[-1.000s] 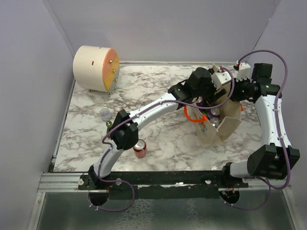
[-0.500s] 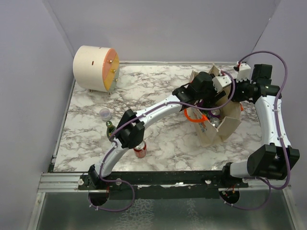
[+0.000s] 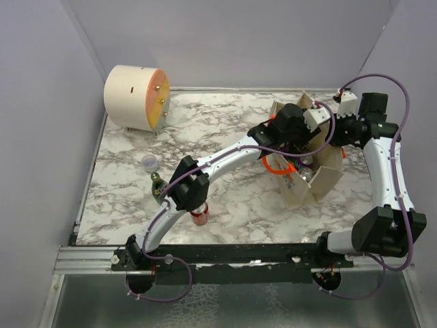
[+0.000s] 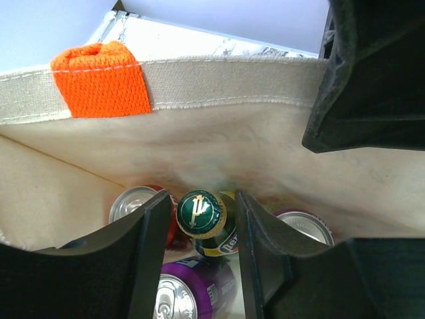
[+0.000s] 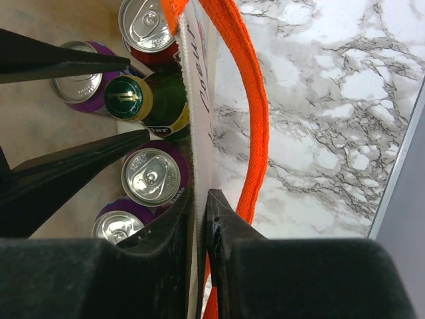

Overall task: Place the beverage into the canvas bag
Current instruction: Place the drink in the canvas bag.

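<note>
The canvas bag (image 3: 321, 179) stands open at the right of the table, with orange handles (image 4: 99, 80). My left gripper (image 4: 200, 196) reaches down into it. Its jaws stand apart on either side of the beverage, a green bottle (image 4: 199, 214) with a gold-edged cap, with a narrow gap on each side. The bottle (image 5: 129, 98) rests among a red can (image 4: 133, 203) and purple cans (image 4: 182, 292) on the bag's floor. My right gripper (image 5: 201, 194) is shut on the bag's right rim (image 5: 198, 119), beside the orange handle (image 5: 249, 119).
On the table left of the bag are a red can (image 3: 199, 214), a green bottle (image 3: 158, 184) and a small clear cup (image 3: 149, 162). A big beige drum (image 3: 135, 96) lies at the back left. Walls close in on the left, back and right.
The left arm's elbow has swung right and forward, uncovering the green bottle on the table. The left jaws have narrowed around the bottle in the bag. The right arm holds still.
</note>
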Robot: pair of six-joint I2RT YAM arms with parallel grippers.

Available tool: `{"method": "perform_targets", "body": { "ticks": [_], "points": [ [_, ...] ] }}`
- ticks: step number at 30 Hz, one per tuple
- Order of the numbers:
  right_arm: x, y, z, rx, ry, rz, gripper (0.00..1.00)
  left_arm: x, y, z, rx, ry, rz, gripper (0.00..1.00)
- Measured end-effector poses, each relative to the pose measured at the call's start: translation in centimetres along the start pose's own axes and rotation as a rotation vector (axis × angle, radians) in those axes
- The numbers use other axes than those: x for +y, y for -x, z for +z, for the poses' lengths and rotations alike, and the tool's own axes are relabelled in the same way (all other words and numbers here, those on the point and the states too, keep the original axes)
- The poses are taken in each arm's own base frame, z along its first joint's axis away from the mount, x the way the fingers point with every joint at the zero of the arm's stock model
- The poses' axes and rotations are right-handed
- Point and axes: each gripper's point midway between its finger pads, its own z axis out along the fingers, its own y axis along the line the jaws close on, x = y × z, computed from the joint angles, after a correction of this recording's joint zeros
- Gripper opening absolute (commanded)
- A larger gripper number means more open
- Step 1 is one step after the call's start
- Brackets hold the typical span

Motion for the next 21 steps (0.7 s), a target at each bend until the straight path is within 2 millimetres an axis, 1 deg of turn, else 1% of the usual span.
{"method": "perform_targets", "body": {
  "ticks": [5,11,15,21],
  "points": [
    [0.03,0.01,0.00,-0.001,0.002,0.001,0.12,-0.14,-0.78,0.37,0.013,-0.003,-0.007,0.37],
    [-0.06,-0.01,-0.04,-0.002,0.003,0.004,0.11,-0.05,-0.85,0.49,0.009,-0.002,-0.021,0.28],
    [0.04,0.02,-0.03,-0.004,0.009,0.004,0.07,-0.09,-0.83,0.49,0.008,-0.005,-0.026,0.19],
    [0.38,0.10,-0.02,-0.009,0.028,0.005,0.02,-0.17,-0.85,0.54,0.004,-0.011,-0.033,0.01]
  ]
}}
